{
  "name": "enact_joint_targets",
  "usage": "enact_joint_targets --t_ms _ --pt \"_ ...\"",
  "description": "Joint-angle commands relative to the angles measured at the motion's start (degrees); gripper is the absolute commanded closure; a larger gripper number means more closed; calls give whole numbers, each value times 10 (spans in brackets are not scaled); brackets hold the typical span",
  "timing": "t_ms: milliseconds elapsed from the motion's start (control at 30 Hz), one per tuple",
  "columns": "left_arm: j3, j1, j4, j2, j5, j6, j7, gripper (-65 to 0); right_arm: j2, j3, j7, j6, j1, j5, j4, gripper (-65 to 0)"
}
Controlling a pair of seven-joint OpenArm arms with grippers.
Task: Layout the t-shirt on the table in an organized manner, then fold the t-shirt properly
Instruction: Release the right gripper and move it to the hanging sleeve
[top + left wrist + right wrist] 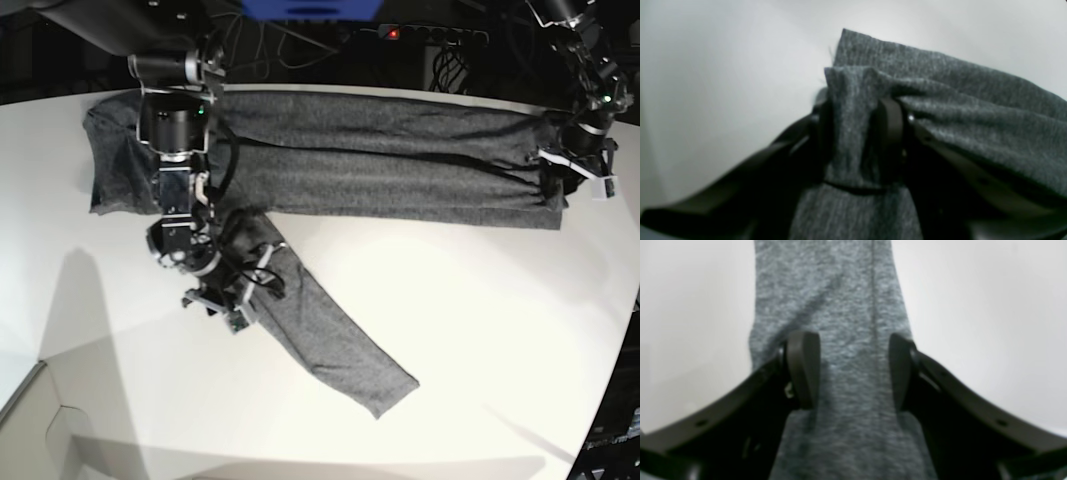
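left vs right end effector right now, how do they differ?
Left end effector is shut on a bunched fold of the t-shirt; right end effector stands open, its fingers astride a flat sleeve. In the base view, left sits at the shirt's far end near the table edge, right by the sleeve trailing toward the camera. Both are black and over grey fabric.

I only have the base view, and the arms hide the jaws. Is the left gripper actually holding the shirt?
Observer: Yes. The left gripper is pinched on a bunched fold of the shirt.
Operator: And the right one?
Observer: The right gripper is open. The sleeve runs between its pads, not pinched.
Operator: Any seam there?
Observer: Yes, a seam runs lengthwise down the sleeve.
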Motion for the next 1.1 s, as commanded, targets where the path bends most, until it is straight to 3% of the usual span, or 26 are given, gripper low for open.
enact_joint_targets --t_ms 0,233,1067 --pt "0 2 3 -6 4 0 12 -221 1 0 17 -4 21 10 8 -331" --pt "0 2 3 -6 4 0 12 -221 13 1 17 -54 21 10 8 -332" --pt "0 0 3 -6 5 0 12 -221 14 1 18 -56 37 10 -31 -288"
